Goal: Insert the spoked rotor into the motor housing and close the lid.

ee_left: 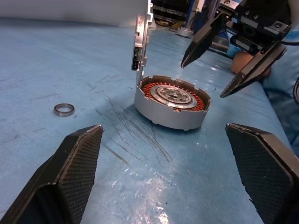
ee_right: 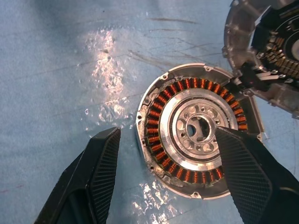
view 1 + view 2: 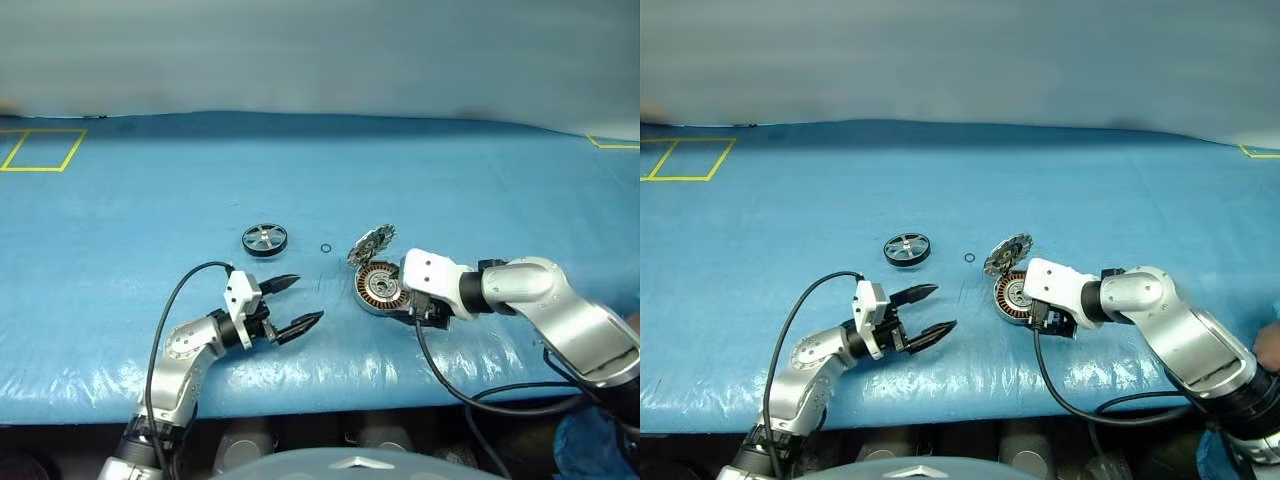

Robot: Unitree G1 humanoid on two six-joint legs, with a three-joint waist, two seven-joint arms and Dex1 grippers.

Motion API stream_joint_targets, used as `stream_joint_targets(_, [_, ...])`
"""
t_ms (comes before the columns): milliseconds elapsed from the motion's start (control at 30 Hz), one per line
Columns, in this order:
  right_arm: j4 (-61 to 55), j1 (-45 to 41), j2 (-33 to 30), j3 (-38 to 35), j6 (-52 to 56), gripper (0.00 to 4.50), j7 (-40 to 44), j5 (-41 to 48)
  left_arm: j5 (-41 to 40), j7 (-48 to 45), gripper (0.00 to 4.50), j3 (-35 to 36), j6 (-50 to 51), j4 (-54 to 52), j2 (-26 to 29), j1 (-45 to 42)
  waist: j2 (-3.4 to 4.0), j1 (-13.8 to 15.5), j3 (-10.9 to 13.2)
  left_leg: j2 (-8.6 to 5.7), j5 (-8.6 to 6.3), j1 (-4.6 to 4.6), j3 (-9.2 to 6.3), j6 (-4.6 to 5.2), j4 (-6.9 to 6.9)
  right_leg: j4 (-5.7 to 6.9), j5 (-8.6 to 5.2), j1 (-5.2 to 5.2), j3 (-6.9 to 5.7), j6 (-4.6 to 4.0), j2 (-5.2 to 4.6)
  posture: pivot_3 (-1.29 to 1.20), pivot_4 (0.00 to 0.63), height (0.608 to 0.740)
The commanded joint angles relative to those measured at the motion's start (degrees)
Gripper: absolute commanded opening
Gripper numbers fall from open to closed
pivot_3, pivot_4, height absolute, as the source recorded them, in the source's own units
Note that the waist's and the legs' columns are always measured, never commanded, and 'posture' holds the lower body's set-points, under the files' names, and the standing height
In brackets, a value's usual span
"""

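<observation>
Left eye view shows the motor housing (image 3: 380, 287) on the blue table (image 3: 450, 190), lid (image 3: 371, 245) raised, spoked rotor (image 3: 264, 239) well apart, and left gripper (image 3: 301, 303) and right gripper (image 2: 163, 182) both spread, holding nothing.

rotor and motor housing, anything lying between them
A tiny thin ring lies on the blue mat between the rotor and the motor housing, seen in both eye views.

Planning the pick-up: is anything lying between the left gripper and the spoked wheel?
Nothing visible does. The left gripper is open over bare blue table, and the spoked wheel lies just beyond it. The small ring sits off to the side, toward the open motor casing.
</observation>
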Motion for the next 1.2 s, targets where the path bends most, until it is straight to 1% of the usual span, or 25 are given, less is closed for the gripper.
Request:
stream_joint_targets(33, [1.8, -2.7, -0.3, 1.5, -2.7, 3.38, 2.6, -2.4, 0.0, 0.7, 4.50, 0.1, -1.5, -1.4, -0.5, 0.8, 0.00, 0.0, 0.0, 0.00, 0.00, 0.01, 0.00, 0.00, 0.01, 0.01, 0.00, 0.00, 0.00, 0.00, 0.00, 0.00, 0.150, 0.740])
stream_joint_targets(167, [4.6, -4.2, 0.8, 3.0, -4.3, 3.38, 3.0, -5.1, -0.1, 1.3, 4.50, -0.1, -1.6, -2.1, -0.6, 1.4, 0.00, 0.1, 0.0, 0.02, 0.01, 0.02, 0.00, -0.01, 0.01, 0.02, 0.00, 0.00, -0.01, 0.00, 0.00, 0.00, 0.150, 0.740])
stream_joint_targets(333, [5.5, -4.3, 2.4, 4.7, -4.0, 3.38, 3.6, -7.1, -0.2, 1.3, 4.50, 0.0, -1.5, -2.4, -0.3, 1.5, 0.00, 0.1, 0.0, 0.01, 0.01, 0.02, 0.01, -0.01, 0.02, 0.03, 0.01, 0.01, -0.01, 0.01, -0.01, 0.00, 0.150, 0.740])
stream_joint_targets(500, [5.1, -3.4, 2.5, 4.8, -4.3, 3.38, 4.9, -7.6, -0.4, 0.7, 4.50, 0.9, -1.7, -0.5, 0.5, 0.3, 0.01, 0.1, 0.0, 0.01, 0.01, 0.02, 0.01, -0.01, 0.03, 0.04, 0.02, 0.01, -0.02, 0.01, -0.01, 0.00, 0.150, 0.740])
stream_joint_targets(633, [6.2, -3.2, 3.6, 5.0, -4.2, 3.38, 3.7, -9.2, -0.5, -0.4, 4.50, 1.5, -1.9, 2.0, 0.7, -1.4, 0.01, 0.1, 0.0, 0.01, 0.01, 0.02, 0.03, -0.02, 0.06, 0.04, 0.02, 0.01, -0.02, 0.02, -0.01, 0.00, 0.150, 0.740])
stream_joint_targets(867, [7.0, -2.7, 5.7, 6.9, -3.6, 3.38, 4.0, -10.5, -0.9, -4.9, 4.50, 3.4, -6.4, 10.7, 1.1, -3.7, 0.01, 0.1, 0.0, 0.02, 0.02, 0.03, 0.04, -0.02, 0.06, 0.06, 0.03, 0.02, -0.03, 0.03, 0.01, 0.00, 0.150, 0.740])
stream_joint_targets(1000, [7.9, -3.3, 6.2, 8.3, -4.3, 3.38, 4.3, -11.9, -0.9, -8.7, 4.50, 5.2, -11.3, 18.5, 1.2, -4.9, 0.01, 0.1, 0.0, 0.01, 0.01, 0.04, 0.04, -0.02, 0.08, 0.05, 0.03, 0.02, -0.04, 0.03, -0.01, 0.00, 0.150, 0.740])
stream_joint_targets(1100, [9.0, -3.9, 7.5, 8.8, -4.2, 2.78, 3.6, -13.1, -0.9, -10.5, 4.50, 5.9, -13.9, 22.5, 0.9, -5.8, 0.05, 0.1, -0.1, 0.03, 0.02, 0.13, 0.04, -0.03, 0.10, 0.06, 0.04, 0.03, -0.06, 0.03, -0.01, 0.00, 0.150, 0.740])
stream_joint_targets(1167, [9.2, -4.3, 7.5, 9.6, -4.6, 2.16, 4.5, -14.1, -0.8, -11.2, 4.50, 6.2, -15.1, 24.2, 0.7, -6.3, 0.04, 0.0, -0.1, 0.04, 0.02, 0.21, 0.03, -0.04, 0.10, 0.08, 0.04, 0.04, -0.06, 0.02, -0.01, 0.00, 0.150, 0.740])
stream_joint_targets(1200, [9.1, -4.5, 7.8, 9.9, -4.4, 2.00, 4.6, -14.6, -0.8, -11.5, 4.50, 6.3, -15.6, 24.8, 0.6, -6.5, 0.04, -0.1, -0.1, 0.07, 0.03, 0.28, 0.03, -0.04, 0.10, 0.08, 0.05, 0.03, -0.08, 0.00, 0.00, 0.00, 0.150, 0.740])
